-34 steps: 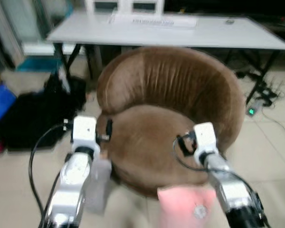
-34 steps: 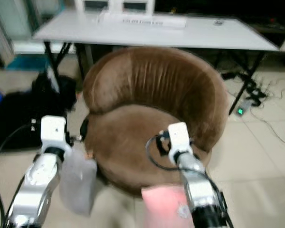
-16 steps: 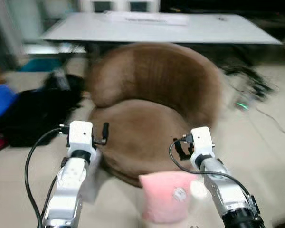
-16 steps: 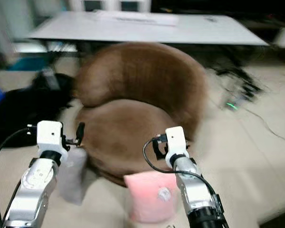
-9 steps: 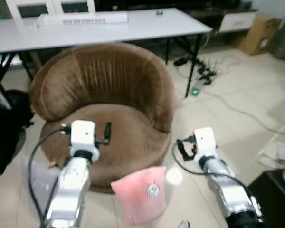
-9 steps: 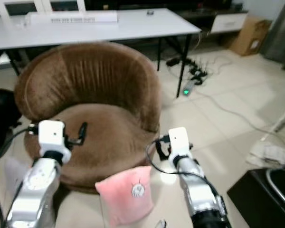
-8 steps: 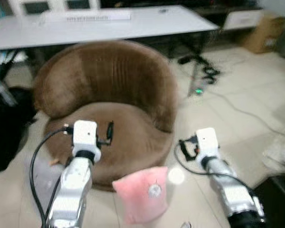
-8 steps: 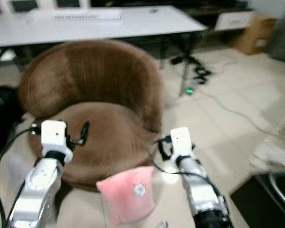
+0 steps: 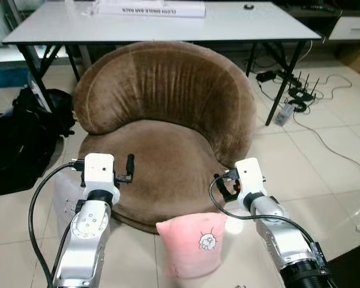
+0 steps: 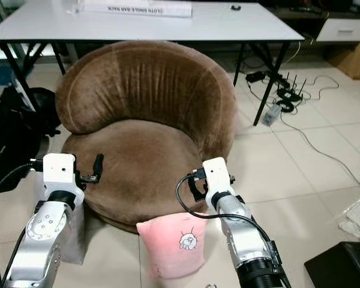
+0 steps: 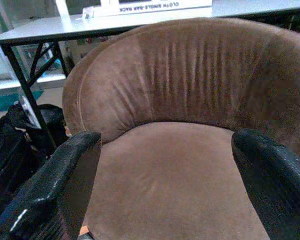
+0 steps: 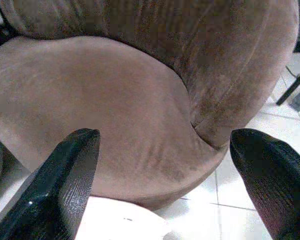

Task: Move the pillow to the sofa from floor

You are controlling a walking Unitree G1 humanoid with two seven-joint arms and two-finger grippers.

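The pink pillow (image 9: 191,243) is standing on the tiled floor (image 9: 300,174), leaning against the front edge of the round brown sofa chair (image 9: 162,120), between the robot's two arms. The left gripper (image 11: 162,175) is hovering over the left part of the seat with its fingers spread wide and nothing between them; the right gripper (image 12: 165,170) is hanging just off the seat's front right edge, likewise wide apart and empty, with a pale corner of the pillow showing beneath it.

The step in hand looks to be moving the whole body into place before the sofa, with the arms held still. Both grippers are sitting higher than the pillow's top edge, so they probably need lowering and drawing inward, one to each side of the cushion, pinching the soft fabric near its upper corners so it is not slipping or folding.

The seat is lying bare and broad, leaving plenty of landing room behind the pillow. A light grey pillow is crowding the left arm at the sofa's left edge, with a black bag (image 9: 18,150) beyond it. To the right, the floor is open up to the cables (image 9: 288,96) by the white table (image 9: 168,21).
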